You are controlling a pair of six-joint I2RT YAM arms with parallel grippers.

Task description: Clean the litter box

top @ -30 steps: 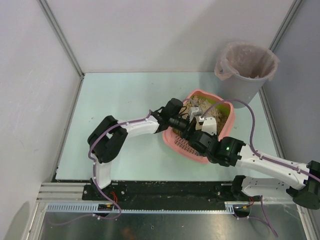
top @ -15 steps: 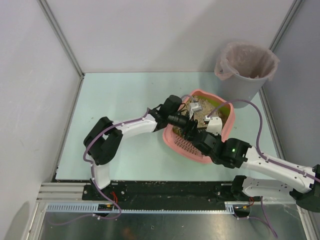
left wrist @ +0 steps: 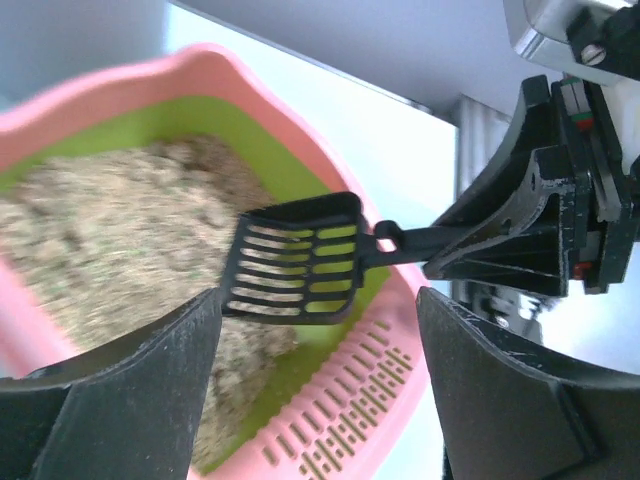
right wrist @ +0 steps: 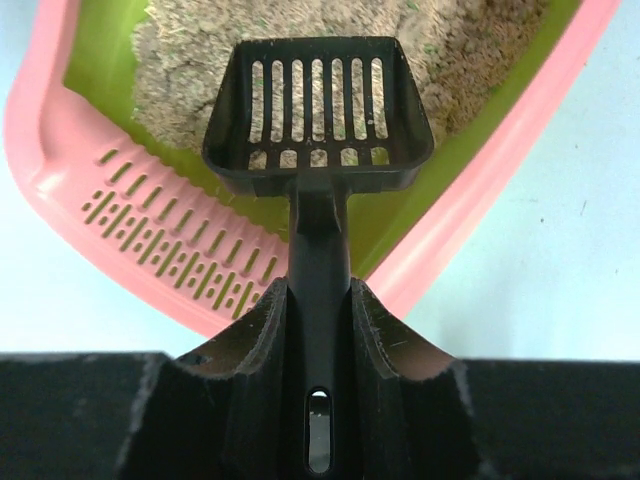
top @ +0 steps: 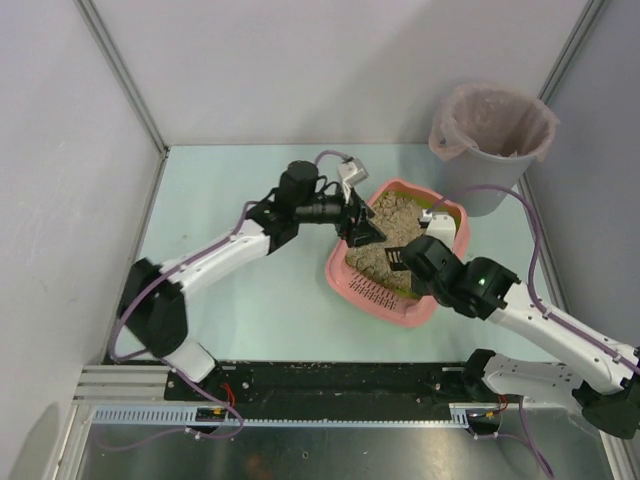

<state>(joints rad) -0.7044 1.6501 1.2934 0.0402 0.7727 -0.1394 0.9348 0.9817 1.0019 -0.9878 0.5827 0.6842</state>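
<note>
The pink litter box (top: 408, 314) sits on the worktop (top: 240, 300) near the grey bucket (top: 490, 170). The right jaws are clamped on the handle of the black scoop (right wrist: 318, 110), its blade over the litter; the left jaws stand wide apart, empty, by the box's left rim

You have in view:
- litter box (top: 372, 291): one
- scoop (right wrist: 318, 181): one
- bucket (top: 488, 175): one
- bag (top: 452, 118) lining it: one
- arms: two, your left arm (top: 222, 256) and right arm (top: 545, 322)
- table (top: 230, 175): one
</note>
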